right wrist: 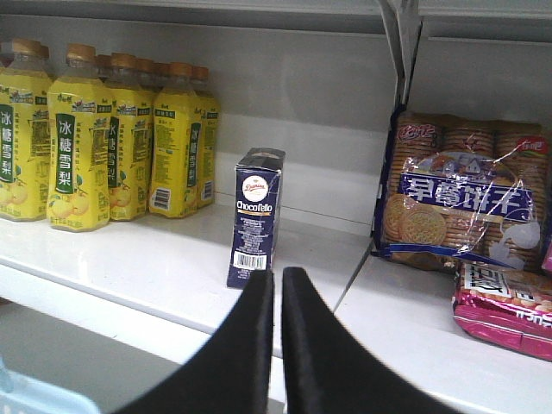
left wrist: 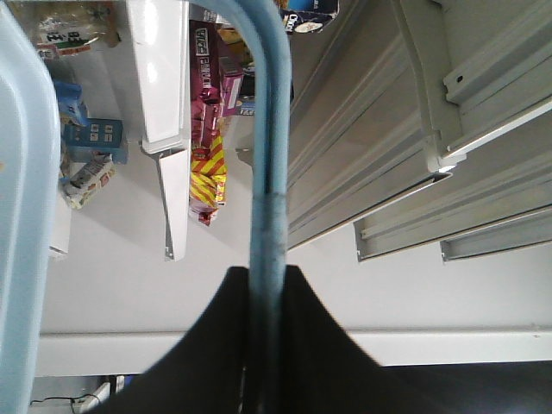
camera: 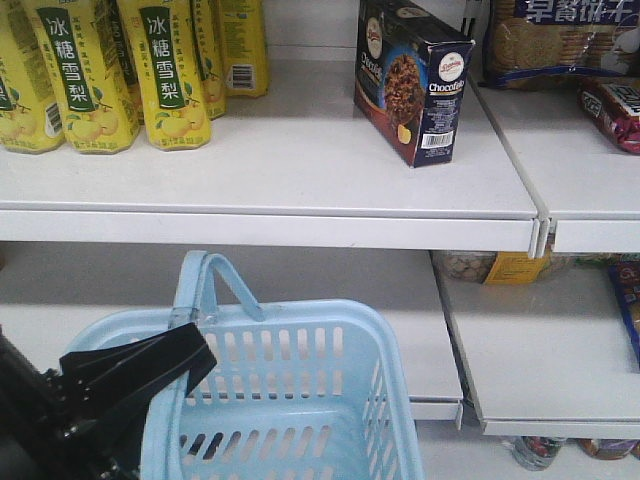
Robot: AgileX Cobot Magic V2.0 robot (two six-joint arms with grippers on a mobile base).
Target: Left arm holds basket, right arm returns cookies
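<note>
Cookies box, frame centre: "ChocoPello", barcode below. Yellow bottles, upper left: "冰糖雪梨". Biscuit bag, right: large Chinese lettering, not clearly legible.

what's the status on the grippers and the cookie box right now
Left gripper shut on basket handle. Right gripper shut, empty, clear of the cookie box. Box upright on the shelf beside yellow bottles. Nothing in the way.

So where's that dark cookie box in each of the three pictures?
Front view: cookie box stands upright on the upper shelf, top centre-right, beside the yellow bottles.
Left wrist view: cookie box not in sight.
Right wrist view: centre, upright on the shelf, beyond the right claw.
Shared landmark: the white shelf.
</note>
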